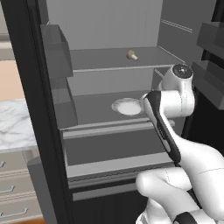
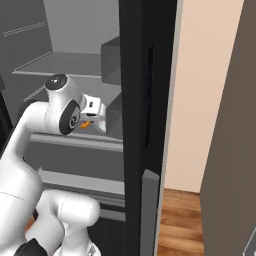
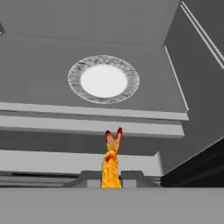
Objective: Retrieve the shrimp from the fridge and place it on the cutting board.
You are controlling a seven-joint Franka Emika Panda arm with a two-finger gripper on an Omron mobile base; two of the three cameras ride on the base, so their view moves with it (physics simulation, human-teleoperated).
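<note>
The first half of the task looks done, as far as can be judged: the gripper (image 3: 111,179) is closed on the shrimp (image 3: 111,162), whose orange body stands up between the two dark finger tips with its forked tail pointing toward the shelves; in the right base view the same orange speck (image 2: 86,123) sits at the hand, in front of the shelf edge rather than on it, so the shrimp appears to be off its resting place and clear of the shelf front, though the hand is near the fridge (image 1: 26,87) opening; what is left is the whole second half, carrying the shrimp away from the fridge and setting it on the cutting board, which calls for a turn or a drive of the base first. As for the surfaces: the middle grey shelf bears a round white plate (image 3: 103,79) with a patterned rim, lying near the shelf's front edge and toward its right side in the left base view, bare on top; the shelf above it holds a small beige mushroom-shaped object (image 1: 132,55) a little right of its middle; below the plate's shelf come grey drawer fronts; grey door bins hang at the left and right. Around the fridge, a marble counter (image 1: 15,124) with pale drawers stands to the left; to the right are a beige wall and a wooden floor (image 2: 182,220).
</note>
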